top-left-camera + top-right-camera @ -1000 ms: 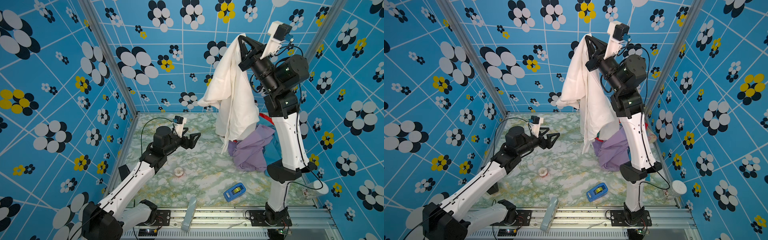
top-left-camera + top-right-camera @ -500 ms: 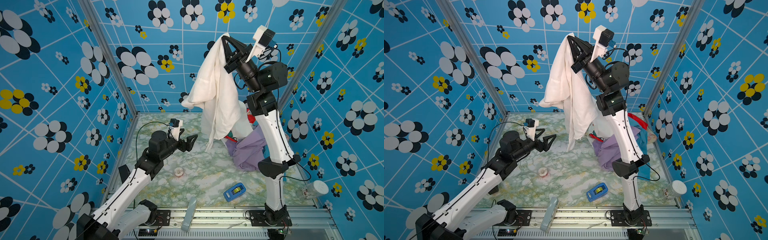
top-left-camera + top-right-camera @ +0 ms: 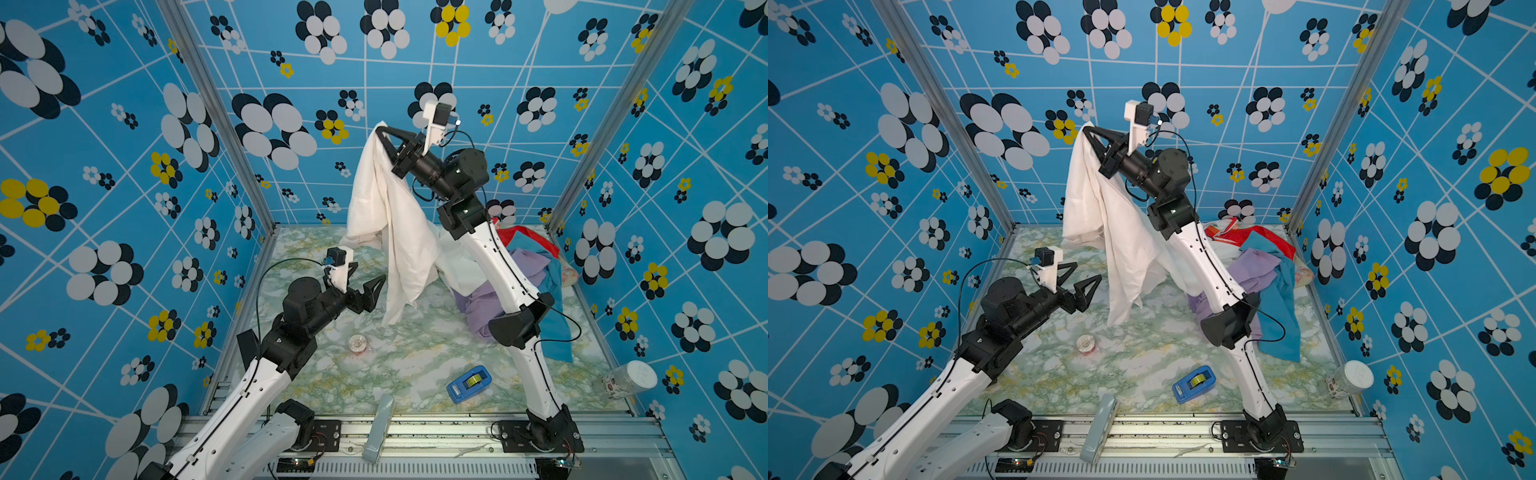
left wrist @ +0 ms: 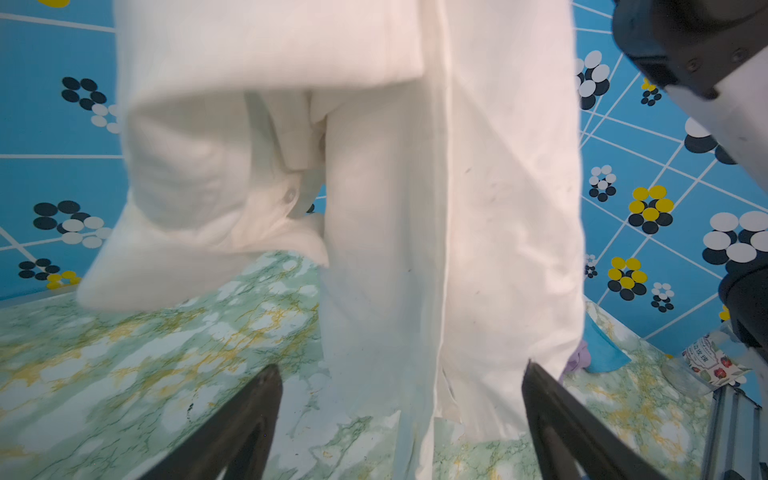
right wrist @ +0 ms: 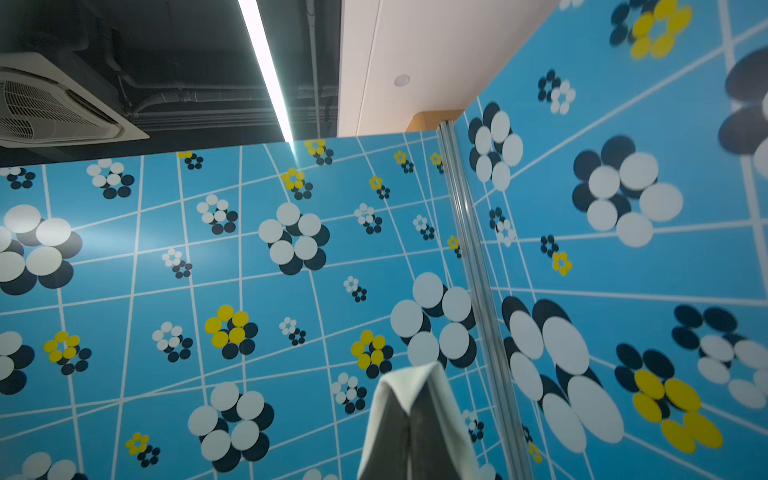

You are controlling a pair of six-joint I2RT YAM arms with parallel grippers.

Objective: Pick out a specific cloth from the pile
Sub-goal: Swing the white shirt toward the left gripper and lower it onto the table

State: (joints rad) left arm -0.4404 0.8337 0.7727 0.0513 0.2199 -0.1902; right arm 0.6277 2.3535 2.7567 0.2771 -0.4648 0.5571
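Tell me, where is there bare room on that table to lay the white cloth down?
Barest: the marble tabletop between the hanging cream-white cloth, the small clear round item and the blue tape dispenser; also the back left corner behind the left gripper. Crowded: the right side, under the pile.

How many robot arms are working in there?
2. The left arm reaches low over the table, left gripper open near the hanging cloth; the right arm is raised, right gripper shut on the cloth's top.
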